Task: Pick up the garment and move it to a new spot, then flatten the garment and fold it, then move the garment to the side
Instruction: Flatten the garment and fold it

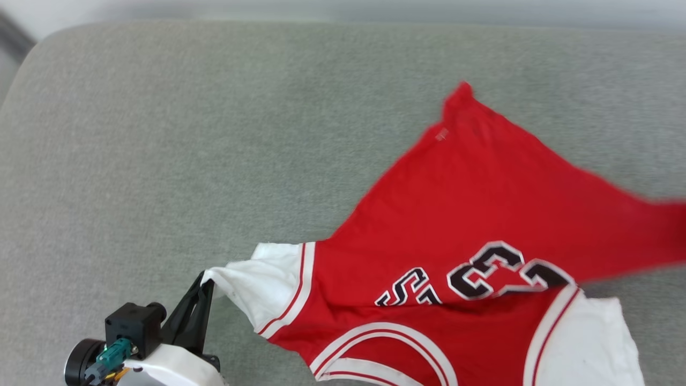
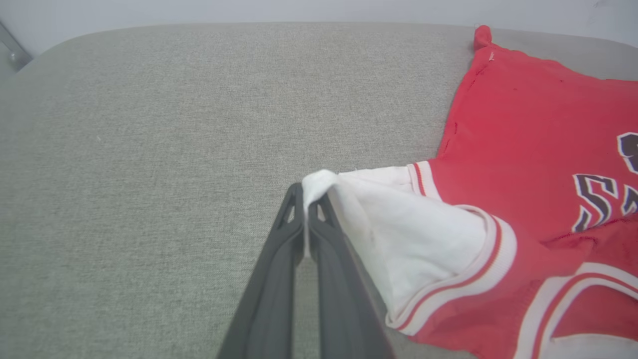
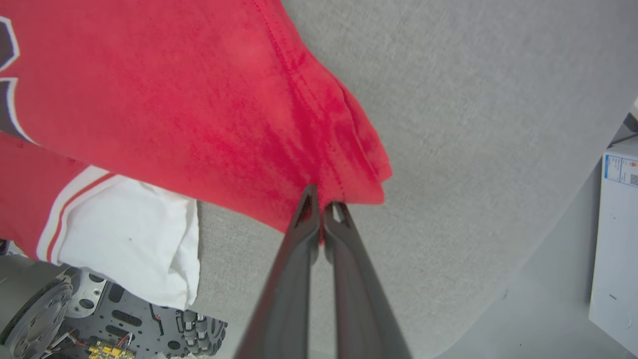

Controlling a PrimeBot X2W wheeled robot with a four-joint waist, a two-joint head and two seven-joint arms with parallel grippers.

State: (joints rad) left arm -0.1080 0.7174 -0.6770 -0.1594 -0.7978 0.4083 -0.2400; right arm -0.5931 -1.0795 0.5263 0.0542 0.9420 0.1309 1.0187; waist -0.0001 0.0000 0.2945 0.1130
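Nearest the robot, the left gripper (image 1: pixel 206 283) is pinching the tip of a white sleeve (image 2: pixel 423 239), its two dark fingers pressing tight together on the cloth. The right gripper (image 3: pixel 321 202) is also clamping fully closed, biting a bunched red edge of the shirt (image 1: pixel 471 203), which is pulling taut toward it. The shirt is lying spread over the right half of the grey padded table (image 1: pixel 214 134), with its striped collar (image 1: pixel 375 348) at the near edge. The other white sleeve (image 1: pixel 584 343) is sitting at the near right. Just beyond the collar, the black numerals (image 1: pixel 482 276) are showing, partly folded under a crease. Farther back, the red body is narrowing to a pointed corner, well short of the table's far edge.
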